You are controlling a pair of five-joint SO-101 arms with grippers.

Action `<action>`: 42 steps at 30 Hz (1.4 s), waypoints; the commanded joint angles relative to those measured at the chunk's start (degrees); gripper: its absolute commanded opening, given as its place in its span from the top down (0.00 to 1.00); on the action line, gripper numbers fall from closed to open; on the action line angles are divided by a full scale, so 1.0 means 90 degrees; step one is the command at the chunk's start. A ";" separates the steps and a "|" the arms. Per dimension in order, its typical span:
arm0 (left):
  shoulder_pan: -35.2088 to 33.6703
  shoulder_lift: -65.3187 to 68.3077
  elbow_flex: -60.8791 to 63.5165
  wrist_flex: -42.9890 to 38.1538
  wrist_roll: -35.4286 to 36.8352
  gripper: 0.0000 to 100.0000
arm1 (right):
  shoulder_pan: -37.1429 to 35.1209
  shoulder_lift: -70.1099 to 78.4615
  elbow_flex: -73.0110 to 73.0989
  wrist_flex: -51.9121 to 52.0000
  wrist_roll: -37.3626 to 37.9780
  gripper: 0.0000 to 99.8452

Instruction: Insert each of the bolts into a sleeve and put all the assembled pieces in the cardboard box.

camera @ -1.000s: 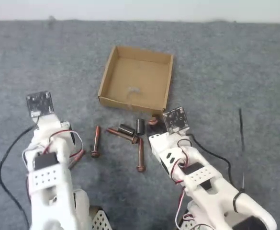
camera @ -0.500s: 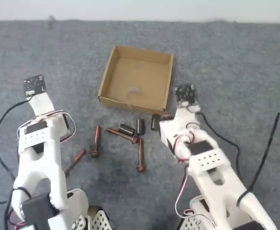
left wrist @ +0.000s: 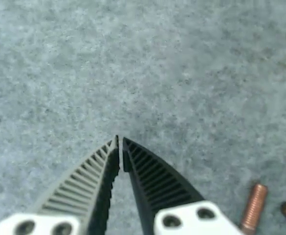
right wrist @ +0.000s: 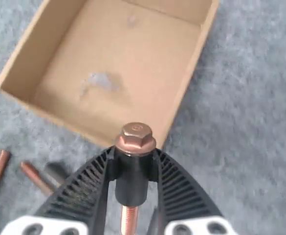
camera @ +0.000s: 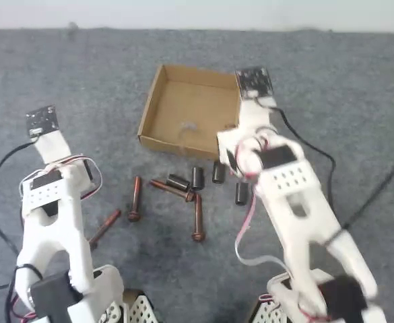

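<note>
Ground: grey fuzzy mat point(camera: 331, 87) all over the table.
Right gripper point(right wrist: 132, 155): its jaws squeeze a black sleeve point(right wrist: 131, 183) from both sides. A bolt point(right wrist: 135, 137) is poked through the sleeve. The bolt's head sits on the sleeve's end, right at the tips of the jaws.
Box point(camera: 183, 146): just past the tips of the right jaws. Its near wall is about under the bolt's head.
Left gripper point(left wrist: 121, 142): jaws pressed together with nothing between them, over bare mat.
Loose bolts point(camera: 136, 197): four lie on the mat between the two grippers. One is just beside the back of the left jaws.
Loose sleeves point(camera: 197, 177): four lie on the mat behind the right jaws, near the box's front wall.
Job so far: I think one piece is made, but it is not in the box yet.
Could go wrong: if the jaws let go now, the piece may hit the wall and roll back onto the mat.
Also: only the sleeve is held, so a big tip could let the bolt slide out.
Also: a low arm could bump the box and push it away.
</note>
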 commanded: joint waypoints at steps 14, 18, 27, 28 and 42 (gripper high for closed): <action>-0.0127 0.1524 -0.1812 0.0723 0.0694 0.97 | 0.0190 0.4938 -0.5411 0.0024 0.0195 0.99; -0.0107 0.1524 -0.1832 0.0654 0.0694 0.97 | 0.0210 0.5719 -0.6173 0.0044 0.0215 0.99; -0.0098 0.1524 -0.1822 0.0567 0.0703 0.97 | 0.0103 0.6403 -0.7033 0.0884 0.0479 0.82; -0.0098 0.1524 -0.1822 0.0567 0.0703 0.97 | 0.0103 0.6403 -0.7092 0.0923 0.0469 0.83; -0.0098 0.1524 -0.1812 0.0547 0.0703 0.97 | 0.0103 0.5270 -0.7238 0.2476 0.0527 0.99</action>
